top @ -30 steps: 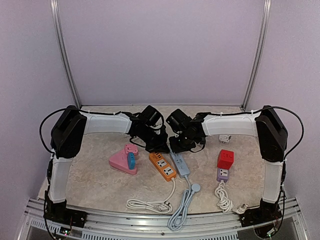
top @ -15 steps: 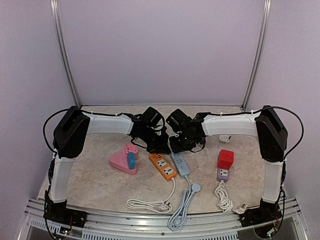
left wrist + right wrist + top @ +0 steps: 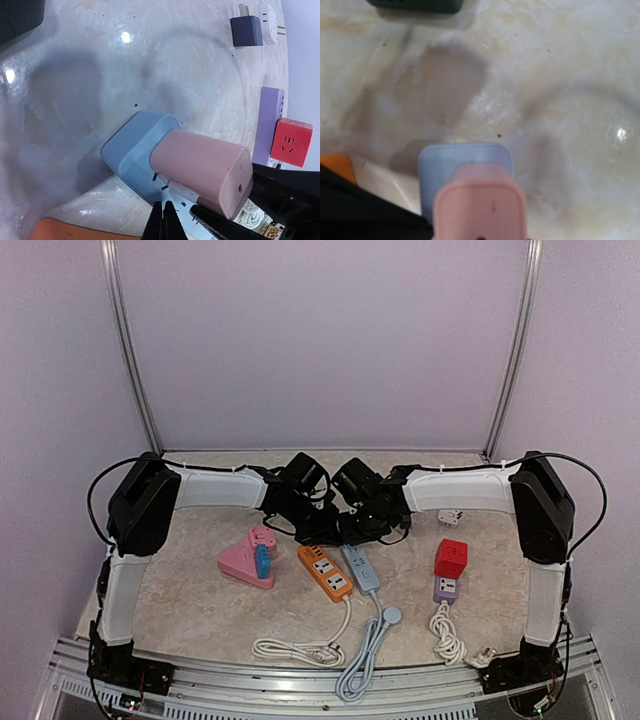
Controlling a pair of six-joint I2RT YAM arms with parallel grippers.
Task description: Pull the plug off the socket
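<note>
A pink plug (image 3: pixel 200 170) stands on the far end of a light blue socket strip (image 3: pixel 131 149). In the right wrist view the plug (image 3: pixel 480 207) fills the bottom centre, over the strip (image 3: pixel 465 160). My right gripper (image 3: pixel 356 528) is shut on the plug, and its black fingers (image 3: pixel 285 187) show on both sides of the plug in the left wrist view. My left gripper (image 3: pixel 163 220) is shut, its tips pressed on the strip just beside the plug. From the top view the arms hide the plug; only the strip's near part (image 3: pixel 362 570) shows.
An orange strip (image 3: pixel 326 572) lies just left of the blue one. A pink triangular socket (image 3: pixel 240 562) is further left. A red cube (image 3: pixel 451 558) sits on a purple strip (image 3: pixel 446 588). A dark blue adapter (image 3: pixel 246 31) and a white one (image 3: pixel 270 25) lie behind. Cables (image 3: pixel 360 645) trail forward.
My left gripper has barely moved, still at the far end of the blue strip, close up against the right gripper. The right arm has barely moved.
</note>
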